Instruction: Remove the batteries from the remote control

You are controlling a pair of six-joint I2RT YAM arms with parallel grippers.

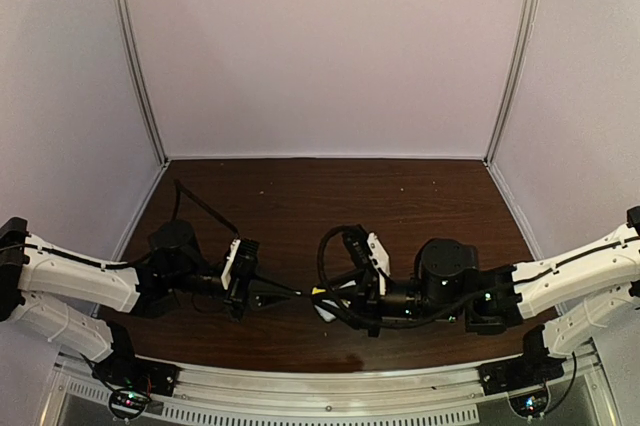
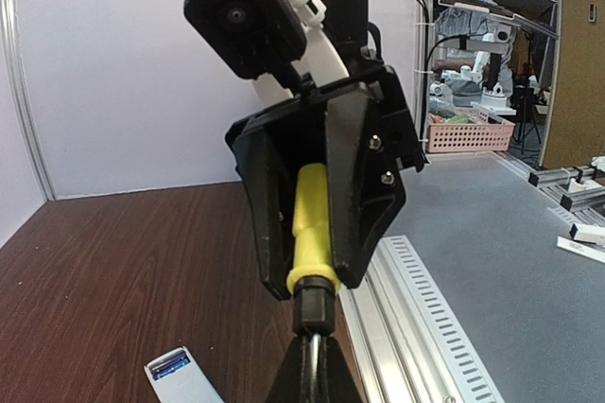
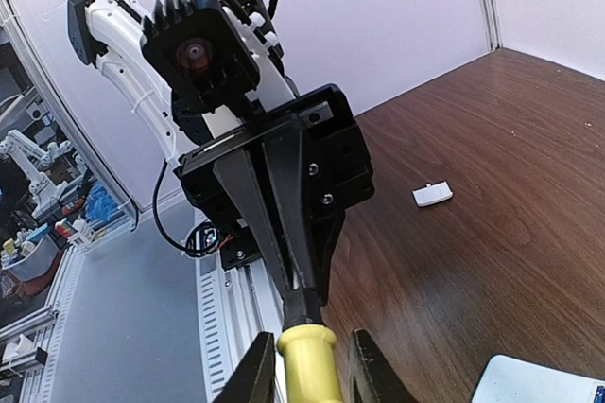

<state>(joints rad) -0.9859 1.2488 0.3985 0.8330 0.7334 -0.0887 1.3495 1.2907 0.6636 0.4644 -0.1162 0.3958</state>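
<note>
A yellow-handled screwdriver (image 1: 318, 291) hangs level between my two grippers above the table's near middle. My left gripper (image 2: 315, 351) is shut on its thin metal shaft (image 2: 315, 365). My right gripper (image 3: 307, 351) straddles the yellow handle (image 3: 307, 365); one finger touches it and a thin gap shows at the other. The white remote control (image 2: 184, 379) lies flat on the table just below them, with its end compartment uncovered. One of the blue batteries (image 2: 170, 363) shows inside it. The remote's corner (image 3: 539, 379) also appears in the right wrist view.
A small white cover piece (image 3: 432, 195) lies on the dark wood table (image 1: 400, 206), away from the remote. An aluminium rail (image 2: 425, 327) runs along the near edge. White walls close the back and sides. A pink basket (image 2: 468, 129) stands beyond the table.
</note>
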